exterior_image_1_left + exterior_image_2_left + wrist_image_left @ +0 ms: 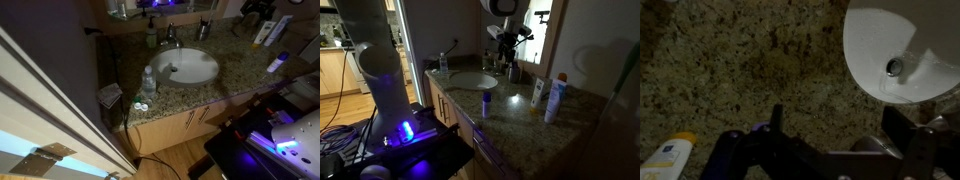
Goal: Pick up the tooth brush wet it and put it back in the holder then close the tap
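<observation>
Gripper (833,115), wrist view: jaws spread, empty, at bottom edge over speckled counter (730,60). Basin (890,40) upper right, bare but for its drain.

In an exterior view: holder (205,30) upper centre, behind the basin near the tap (172,42); contents too small to tell.

In an exterior view: arm (502,8) top centre.

Judgement: no step done; toothbrush not made out.

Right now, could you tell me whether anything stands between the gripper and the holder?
Nothing visible does. The open gripper hangs above the granite counter beside the basin; the holder stands at the basin's back rim near the tap, with only bare counter between.
</observation>
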